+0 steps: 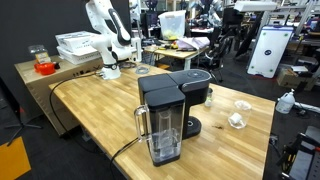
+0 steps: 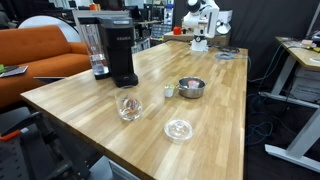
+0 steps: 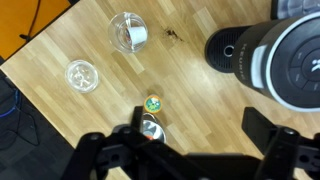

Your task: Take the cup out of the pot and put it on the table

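Wooden table (image 2: 215,112), coffee machine (image 2: 112,45) near edge, pot (image 2: 191,88) mid-surface

The light-wood butcher-block surface (image 2: 90,105) carried a black coffee machine with a clear water tank (image 2: 115,50), a small round metal pot (image 2: 191,88), a green-topped capsule (image 2: 168,91) just beside it, a clear glass tumbler (image 2: 128,107) and a round clear glass dish (image 2: 178,129).

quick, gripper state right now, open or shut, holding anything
black two-finger gripper: open, jaws spread wide in the wrist view, holding nothing
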